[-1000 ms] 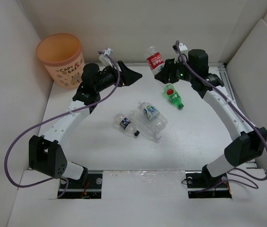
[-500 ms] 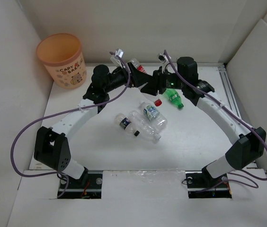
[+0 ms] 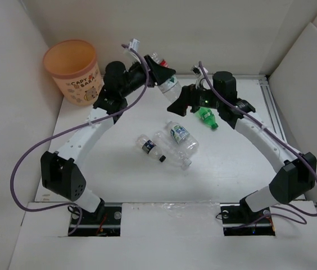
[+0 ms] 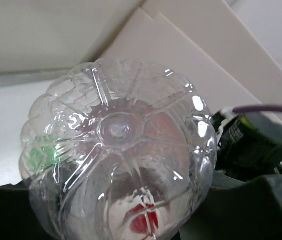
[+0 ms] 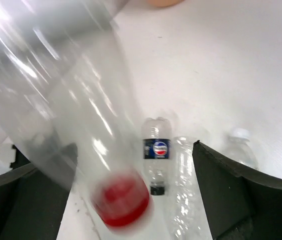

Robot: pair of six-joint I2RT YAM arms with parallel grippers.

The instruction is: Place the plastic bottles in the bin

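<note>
My left gripper (image 3: 161, 75) is shut on a clear plastic bottle (image 3: 170, 88) with a red cap, held in the air at the back middle. Its ribbed base (image 4: 116, 130) fills the left wrist view. Its blurred red-capped neck (image 5: 121, 200) hangs between the fingers of my open right gripper (image 3: 185, 101), apparently without touching them. A green bottle (image 3: 206, 117) lies under the right arm. A dark-labelled bottle (image 3: 147, 145), a blue-white labelled one (image 3: 178, 133) and a bare clear one (image 3: 171, 151) lie mid-table. The orange bin (image 3: 71, 70) stands at the far left corner.
White walls close in the table on the left, back and right. The left arm arches between the bin and the lying bottles (image 5: 157, 150). The arm bases sit at the near edge.
The red-capped bottle passed from the right gripper to the left. The right jaws opened, the left jaws shut on it, and the left arm has lifted it up and toward the back.
</note>
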